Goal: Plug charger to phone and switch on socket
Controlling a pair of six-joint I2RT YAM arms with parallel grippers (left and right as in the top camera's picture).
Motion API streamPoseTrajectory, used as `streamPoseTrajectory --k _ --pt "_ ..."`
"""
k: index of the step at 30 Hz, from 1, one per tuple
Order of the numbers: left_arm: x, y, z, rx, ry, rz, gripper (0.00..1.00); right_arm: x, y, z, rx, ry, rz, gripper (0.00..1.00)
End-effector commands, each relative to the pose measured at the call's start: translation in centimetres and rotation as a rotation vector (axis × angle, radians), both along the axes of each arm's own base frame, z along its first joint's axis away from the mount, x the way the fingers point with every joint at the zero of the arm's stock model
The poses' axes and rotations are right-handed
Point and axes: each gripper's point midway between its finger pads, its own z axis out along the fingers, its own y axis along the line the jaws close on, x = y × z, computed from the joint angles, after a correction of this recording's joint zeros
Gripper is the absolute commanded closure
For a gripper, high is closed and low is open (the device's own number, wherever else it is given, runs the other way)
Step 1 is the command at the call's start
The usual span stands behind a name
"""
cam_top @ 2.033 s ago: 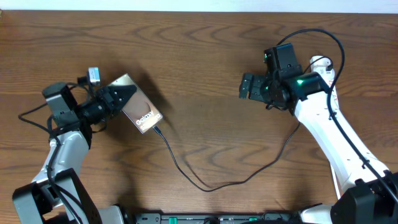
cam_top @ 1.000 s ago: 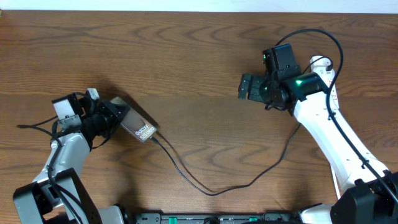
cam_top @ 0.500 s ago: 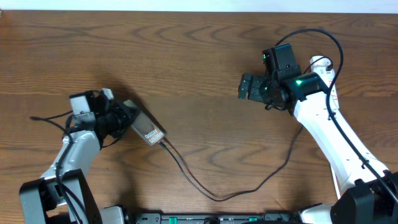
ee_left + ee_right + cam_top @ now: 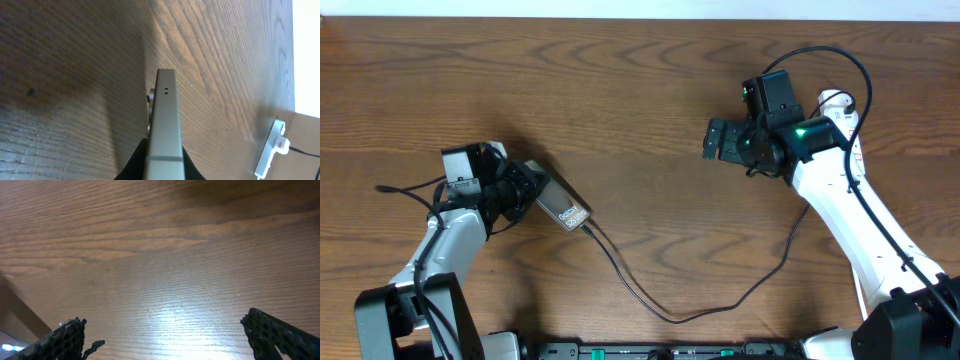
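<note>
Dark phone (image 4: pixel 563 208) tilts on edge, Galaxy lettering up; thin black charger (image 4: pixel 650 305) meets its lower-right end; white, red-marked socket (image 4: pixel 272 150) lies well apart.

The front of the table (image 4: pixel 640 90) is crossed by the charger (image 4: pixel 672 318), strung from the phone (image 4: pixel 563 208). Bare wood is seen behind it.
</note>
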Motion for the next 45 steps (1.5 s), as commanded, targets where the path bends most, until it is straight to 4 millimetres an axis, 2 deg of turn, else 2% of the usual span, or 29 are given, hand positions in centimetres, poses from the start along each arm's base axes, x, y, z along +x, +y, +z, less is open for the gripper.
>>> streamPoseTrajectory --k 1,10,19,45 --pt "0.2 -0.2 0.4 -0.029 0.008 0.021 0.92 0.1 0.0 0.7 -0.011 -0.024 0.008 0.01" --pt "-0.1 -0.3 -0.4 -0.057 0.059 0.051 0.93 0.1 0.0 0.7 -0.011 -0.023 0.008 0.01" --pt "-0.8 -0.4 -3.1 -0.072 0.143 0.052 0.93 0.1 0.1 0.7 -0.009 -0.022 0.01 0.01" --pt "-1.5 -0.5 -3.6 -0.078 0.183 0.053 0.93 0.0 0.2 0.7 -0.011 -0.024 0.015 0.01"
